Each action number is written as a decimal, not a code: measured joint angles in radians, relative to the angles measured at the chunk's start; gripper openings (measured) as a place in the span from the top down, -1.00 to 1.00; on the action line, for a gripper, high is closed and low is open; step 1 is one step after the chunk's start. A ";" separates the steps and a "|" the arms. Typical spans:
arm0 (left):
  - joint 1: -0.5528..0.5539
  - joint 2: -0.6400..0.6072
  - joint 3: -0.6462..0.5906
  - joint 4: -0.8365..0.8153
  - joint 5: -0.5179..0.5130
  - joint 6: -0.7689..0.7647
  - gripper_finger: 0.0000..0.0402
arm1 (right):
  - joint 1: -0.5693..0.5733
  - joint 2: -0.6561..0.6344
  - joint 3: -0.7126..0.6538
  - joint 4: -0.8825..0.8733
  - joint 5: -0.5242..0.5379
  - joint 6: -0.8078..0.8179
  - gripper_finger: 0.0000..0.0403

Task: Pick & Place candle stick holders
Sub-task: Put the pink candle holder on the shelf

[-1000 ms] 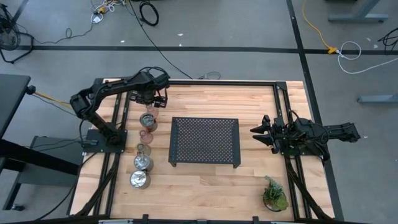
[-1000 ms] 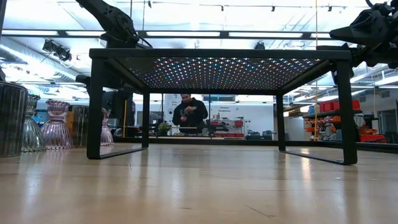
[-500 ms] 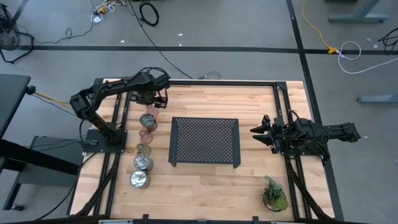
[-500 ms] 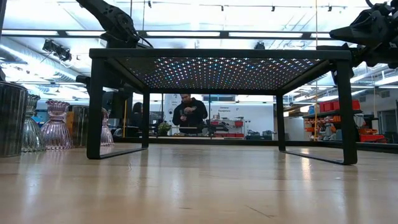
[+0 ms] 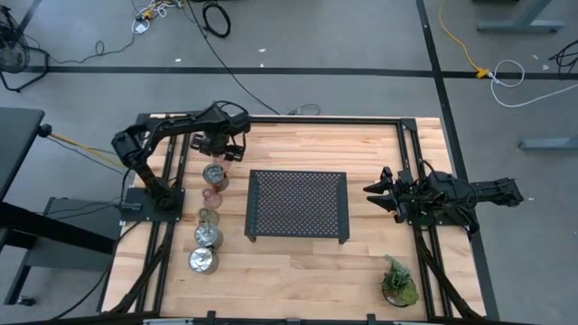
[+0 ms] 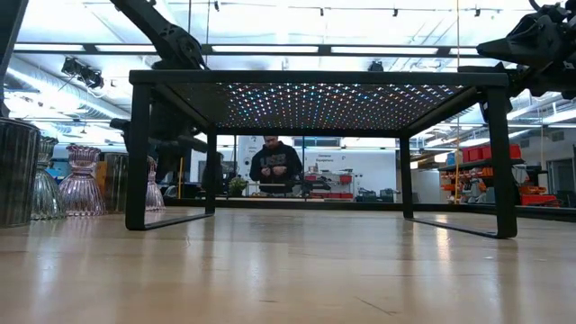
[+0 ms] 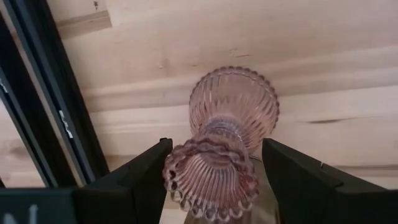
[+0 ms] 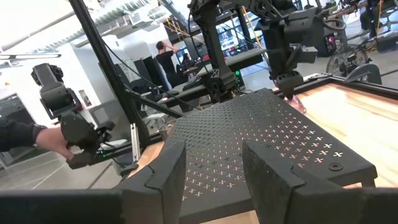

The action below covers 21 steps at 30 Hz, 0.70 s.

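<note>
I'm running the left claw (image 7: 211, 177) at the far-left corner of the wooden table (image 5: 370, 257). In the left wrist view a ribbed pink glass candle stick holder (image 7: 224, 143) is sitting between its two dark fingers (image 7: 140, 180), jaws spread wide on either side of the rim. I can't tell whether the pads are touching the glass or just bracketing it, and I can't tell whether the base is on the wood or lifted.

Key relation: the holder's long axis is running straight away from the wrist camera, flared rim nearest, wider foot beyond, so the claw is coming down over it top-first. The black perforated metal tray (image 5: 298, 206) is lying to the right of the left claw, near it. The left arm is much the nearer one; the right claw (image 5: 379, 194) is parked open off the tray's right edge, holding nothing.

The other holders are standing in a line along the table's left side: a shiny silver round holder (image 5: 216, 175) just nearer than the left claw, then further ones towards the near edge, ending at a silver one (image 5: 202, 260).

Hidden: from overhead the left claw is covering the pink holder partly. In the low view the tray leg is blocking the grasp.
</note>
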 joint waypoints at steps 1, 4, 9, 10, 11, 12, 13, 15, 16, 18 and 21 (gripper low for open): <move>0.000 0.004 0.000 0.000 0.000 0.000 -0.26 | 0.000 0.000 0.000 0.000 0.000 0.000 0.22; 0.000 0.007 0.000 0.001 0.006 0.002 -0.26 | 0.000 0.000 0.000 0.000 0.000 0.000 0.22; 0.000 0.007 0.000 0.000 0.011 0.002 -0.25 | 0.000 0.000 0.000 0.000 0.000 0.000 0.22; 0.000 0.007 0.000 0.000 0.011 0.002 -0.25 | 0.000 0.000 0.000 0.000 0.000 0.000 0.22; 0.000 0.007 0.000 0.000 0.011 0.003 -0.25 | 0.000 0.000 0.000 0.000 0.000 0.000 0.22; 0.000 0.007 0.000 0.000 0.011 0.006 -0.25 | 0.000 0.000 0.000 0.000 0.000 0.000 0.22; 0.000 0.007 0.000 0.000 0.011 0.014 -0.25 | 0.000 0.000 0.000 0.000 0.000 0.000 0.22; 0.000 0.007 0.000 0.000 0.011 0.024 -0.24 | 0.000 0.000 0.000 0.000 0.000 0.000 0.22; 0.000 0.007 0.000 0.000 0.011 0.025 -0.21 | 0.000 0.000 0.000 0.000 0.000 0.000 0.22; 0.000 0.007 0.000 0.000 0.011 0.026 -0.12 | 0.000 0.000 0.000 0.000 0.000 0.000 0.22; 0.000 0.005 0.003 -0.001 0.014 0.028 0.11 | 0.000 0.000 0.000 0.000 0.000 0.000 0.22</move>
